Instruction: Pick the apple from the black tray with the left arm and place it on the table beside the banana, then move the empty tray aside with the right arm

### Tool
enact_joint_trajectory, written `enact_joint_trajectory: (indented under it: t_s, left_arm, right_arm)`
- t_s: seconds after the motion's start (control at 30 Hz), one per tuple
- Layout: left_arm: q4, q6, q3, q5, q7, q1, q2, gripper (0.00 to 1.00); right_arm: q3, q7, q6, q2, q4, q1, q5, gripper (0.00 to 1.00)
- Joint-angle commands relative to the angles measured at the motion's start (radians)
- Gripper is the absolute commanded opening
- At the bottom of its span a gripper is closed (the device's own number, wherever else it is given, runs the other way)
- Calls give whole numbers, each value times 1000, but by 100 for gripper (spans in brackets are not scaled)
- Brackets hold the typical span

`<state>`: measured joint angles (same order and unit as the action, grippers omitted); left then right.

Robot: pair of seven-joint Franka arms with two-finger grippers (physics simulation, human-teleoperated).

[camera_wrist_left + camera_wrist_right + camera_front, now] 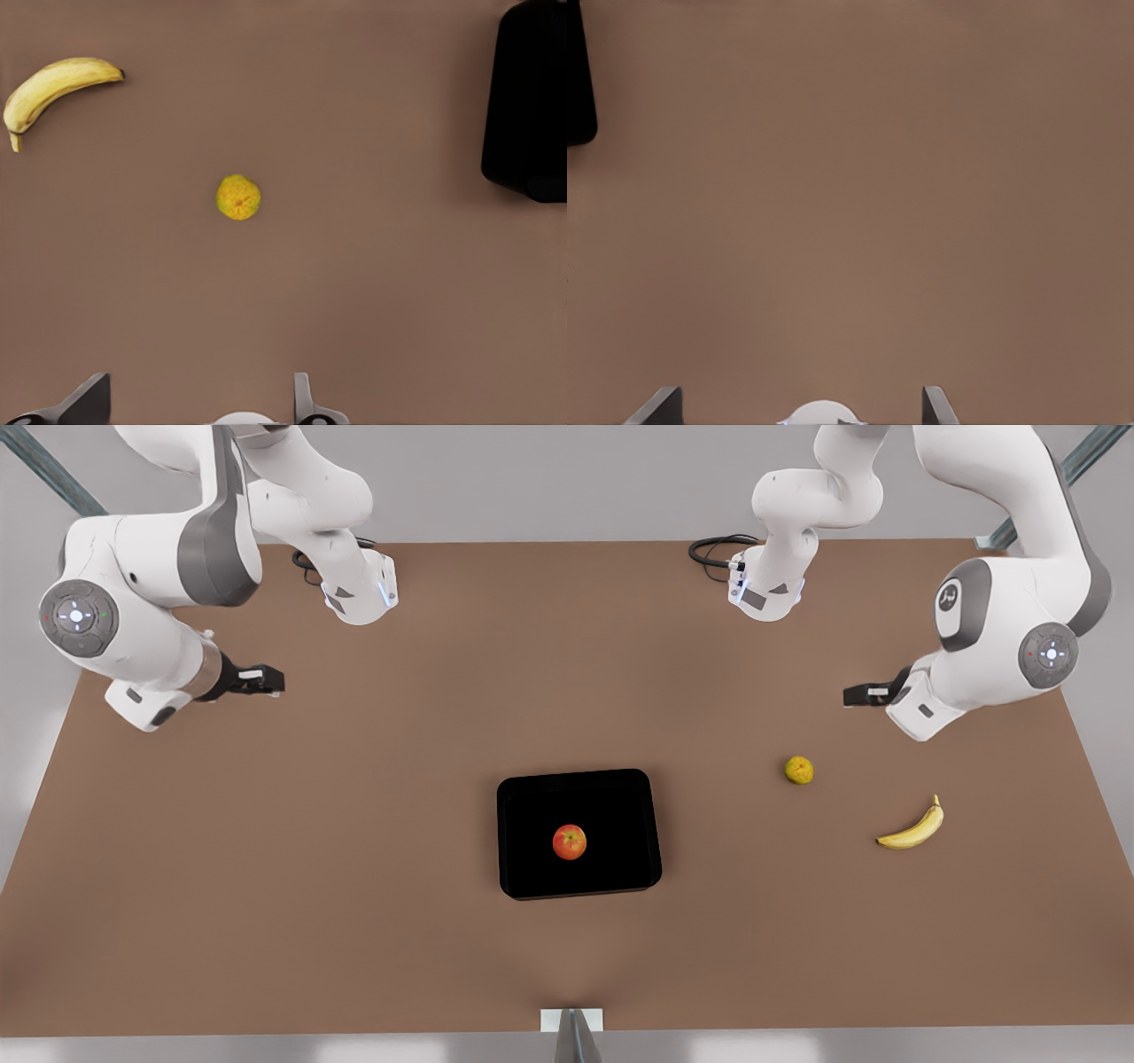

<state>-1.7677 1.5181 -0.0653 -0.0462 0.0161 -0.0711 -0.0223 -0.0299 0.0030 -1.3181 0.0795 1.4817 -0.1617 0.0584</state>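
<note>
nothing is picked yet: the apple [570, 841] sits in the black tray [532, 797]. the left tool [864, 695], released, hovers on the banana's side of the tray and must reach for the apple; the right tool [261, 680] waits, released, on the tray's opposite side.

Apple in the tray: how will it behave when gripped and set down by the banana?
The apple looks round and smooth, so it may slip between flat fingers and probably rolls once released. It sits loose mid black tray, so a nudge could send it toward the low rim.

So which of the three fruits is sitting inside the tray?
The red apple, near the middle of the black tray. The banana and the small yellow-green fruit lie on the bare table.
</note>
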Motion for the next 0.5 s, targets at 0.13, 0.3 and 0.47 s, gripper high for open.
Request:
enact_joint_trajectory:
  t_s: [0.13, 0.3, 0.47]
  left_arm:
    - [186, 179, 1, -6, 85, -256, -140, 100]
    - [524, 251, 50, -26, 393, -504, -429, 100]
    - [649, 221, 48, -32, 570, -553, -545, 100]
  right_arm:
    - [-1, 5, -150, 0, 3, 22, 8, 100]
    - [-2, 6, -158, 0, 64, 22, 8, 100]
    - [-5, -1, -286, -46, 296, 42, 32, 100]
